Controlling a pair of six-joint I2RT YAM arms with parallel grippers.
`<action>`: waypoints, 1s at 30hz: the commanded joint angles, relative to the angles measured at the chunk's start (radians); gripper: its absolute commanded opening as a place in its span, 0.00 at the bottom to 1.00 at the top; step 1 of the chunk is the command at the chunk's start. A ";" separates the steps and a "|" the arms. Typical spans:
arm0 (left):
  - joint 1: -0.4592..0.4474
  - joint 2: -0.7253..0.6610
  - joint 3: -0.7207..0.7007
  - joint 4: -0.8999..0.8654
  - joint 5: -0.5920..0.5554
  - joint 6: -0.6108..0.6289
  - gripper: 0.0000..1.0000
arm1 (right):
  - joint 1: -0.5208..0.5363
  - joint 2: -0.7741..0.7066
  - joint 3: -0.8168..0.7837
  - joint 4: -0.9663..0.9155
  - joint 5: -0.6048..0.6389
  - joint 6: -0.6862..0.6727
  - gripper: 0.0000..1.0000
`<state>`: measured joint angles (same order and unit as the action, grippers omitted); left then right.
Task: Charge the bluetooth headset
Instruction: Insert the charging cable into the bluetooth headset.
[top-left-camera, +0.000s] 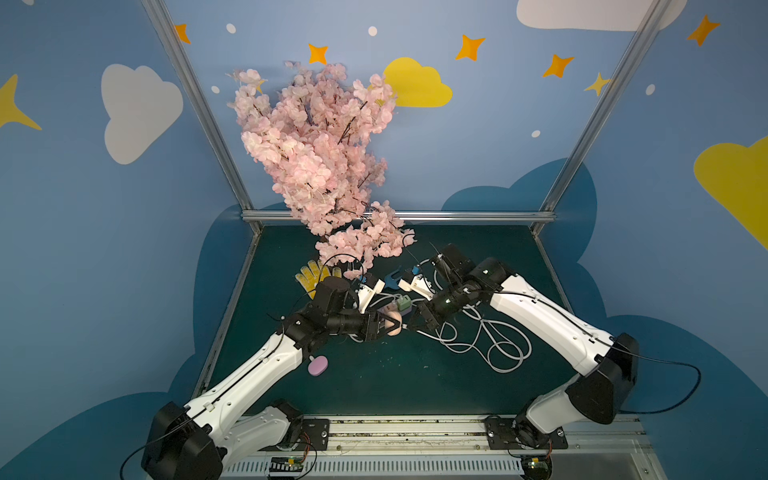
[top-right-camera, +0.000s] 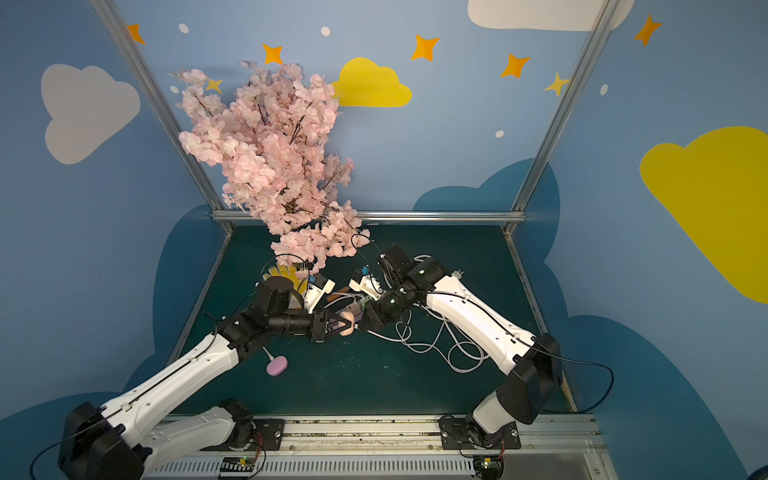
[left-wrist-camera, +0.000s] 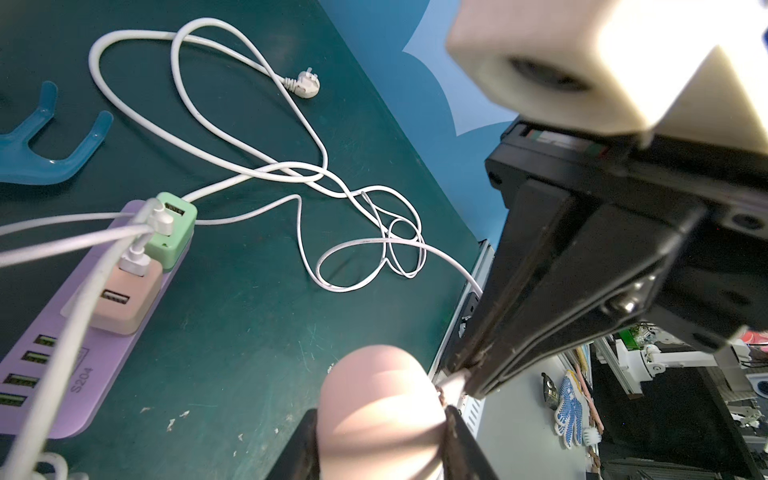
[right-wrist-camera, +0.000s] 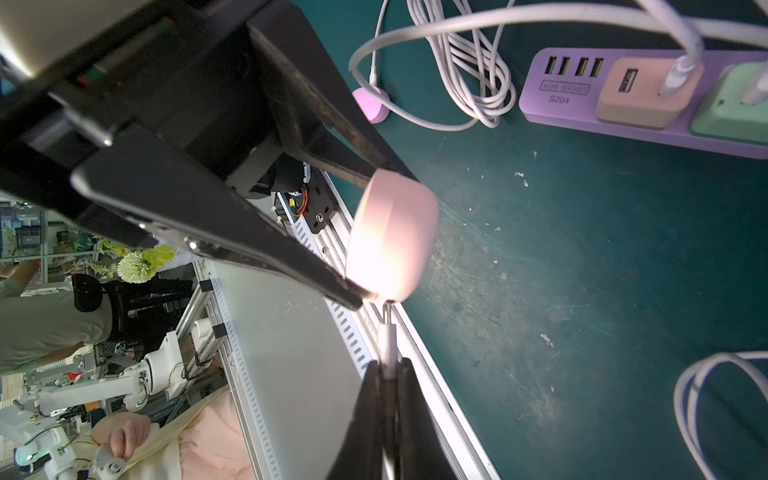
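I have the pink headset case (right-wrist-camera: 392, 237) clamped in the left hand (top-left-camera: 388, 326), lifted off the surface (top-left-camera: 374, 382) at the centre of both top views. The right hand (right-wrist-camera: 388, 368) is pinched tight on the white charging plug (right-wrist-camera: 387, 345), whose metal tip touches the case's edge. Bare metal shows between sleeve and case in the right wrist view, so I judge the plug is at the port but not fully seated. The final push is what's left.

The purple power strip (left-wrist-camera: 62, 374) lies at the lower left of the left wrist view, carrying a pink adapter (left-wrist-camera: 124, 307) and a green adapter (left-wrist-camera: 170, 232), each with a white lead plugged in. Loose cable loops (left-wrist-camera: 316, 174) sprawl beside it, ending in a mains plug (left-wrist-camera: 305, 83) lying free near the top of that frame. If that is the strip's, nothing charges yet. A blue hook (left-wrist-camera: 45, 166), yellow glove (top-left-camera: 309, 274), pink puck (top-left-camera: 318, 366) and blossom branch (top-left-camera: 320, 158) sit clear of both hands. The likeliest nuisance is slack cable tugging the plug.
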<state>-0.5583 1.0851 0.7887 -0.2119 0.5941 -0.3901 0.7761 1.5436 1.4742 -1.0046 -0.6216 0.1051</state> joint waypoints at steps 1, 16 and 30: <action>-0.017 -0.002 -0.003 0.043 0.085 -0.006 0.03 | 0.000 0.027 0.041 0.084 -0.007 0.012 0.00; -0.018 0.036 0.019 0.052 0.120 -0.018 0.03 | 0.011 0.069 0.048 0.155 0.010 0.050 0.00; -0.018 0.031 0.051 0.060 0.153 -0.039 0.03 | 0.065 0.001 -0.134 0.372 0.065 0.105 0.00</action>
<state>-0.5442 1.1324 0.7815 -0.2573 0.5713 -0.4156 0.8246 1.5394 1.3514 -0.8505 -0.5674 0.1951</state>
